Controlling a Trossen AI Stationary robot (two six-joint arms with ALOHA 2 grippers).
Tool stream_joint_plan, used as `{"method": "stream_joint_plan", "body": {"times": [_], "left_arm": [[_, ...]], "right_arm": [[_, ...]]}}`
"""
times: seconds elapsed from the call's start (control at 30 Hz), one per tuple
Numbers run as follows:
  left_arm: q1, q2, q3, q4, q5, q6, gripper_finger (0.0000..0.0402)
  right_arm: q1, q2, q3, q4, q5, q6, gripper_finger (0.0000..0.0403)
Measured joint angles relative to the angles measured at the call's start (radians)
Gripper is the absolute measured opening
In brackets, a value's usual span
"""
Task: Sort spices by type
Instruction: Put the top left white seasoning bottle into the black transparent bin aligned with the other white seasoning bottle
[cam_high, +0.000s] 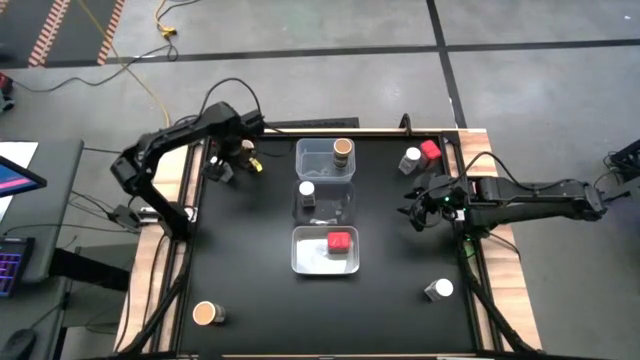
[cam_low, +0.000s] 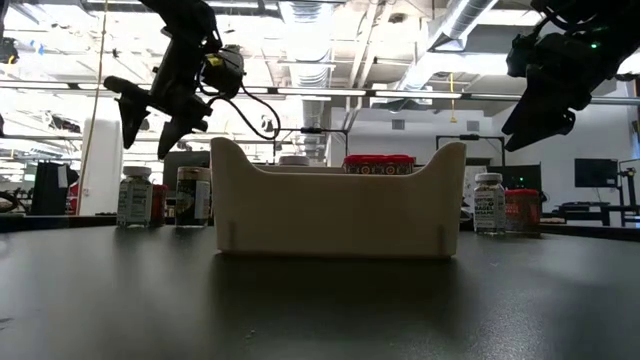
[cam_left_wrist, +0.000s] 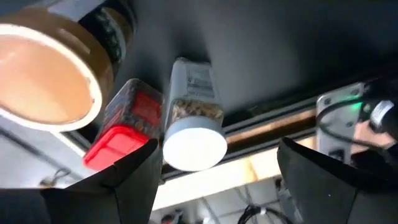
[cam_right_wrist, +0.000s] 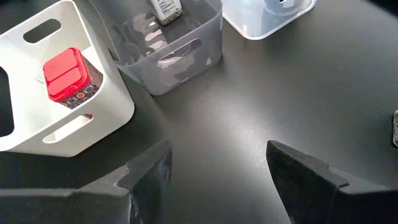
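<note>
Black tabletop is filling my overhead feed, workshop floor and cables lying beyond it. I am holding the left gripper (cam_high: 232, 160) raised near the table's far left corner, fingers spread with nothing between them; through its wrist camera a white-topped jar (cam_left_wrist: 194, 118), a red square-topped jar (cam_left_wrist: 124, 127) and a tan-topped jar (cam_left_wrist: 46, 78) are crowding together just past the fingers. I am keeping the right gripper (cam_high: 418, 208) lifted off the surface on the right side, its fingers likewise parted and empty.

Outward from there, three bins are running down the middle: the far clear bin (cam_high: 325, 160) is holding a brown-topped jar (cam_high: 343, 148), the middle bin (cam_high: 322, 198) a white-topped jar (cam_high: 307, 188), and the near white bin (cam_high: 325, 250) a red square-topped jar (cam_high: 339, 242). Strays are sitting at the far right corner, one white-topped (cam_high: 411, 158) touching one red (cam_high: 431, 151), another white-topped one (cam_high: 439, 289) near the right front, and a tan-topped one (cam_high: 206, 313) at the left front.

I am judging these jars light, rigid and smooth-sided, likely to slip or tip; gripping across the body just under the cap looks safest, squarely on the flat sides of the red ones.
</note>
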Motion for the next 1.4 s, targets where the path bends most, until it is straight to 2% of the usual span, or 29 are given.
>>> {"method": "stream_joint_plan", "body": {"times": [0.07,0.27,0.77,1.4], "left_arm": [[0.009,0.000,-0.008,0.009,0.034,-0.007,0.0302],[0.025,0.000,-0.062,0.049,0.039,-0.001,0.0302],[0.029,0.000,-0.175,0.150,-0.068,0.104,0.0302],[0.053,0.000,-0.181,0.224,-0.067,0.109,0.0302]], "right_arm": [[0.000,0.000,0.000,0.000,0.000,0.000,0.0286],[0.000,0.000,0.000,0.000,0.000,0.000,0.0286],[0.000,0.000,0.000,0.000,0.000,0.000,0.0286],[0.000,0.000,0.000,0.001,0.025,0.001,0.0286]]}}
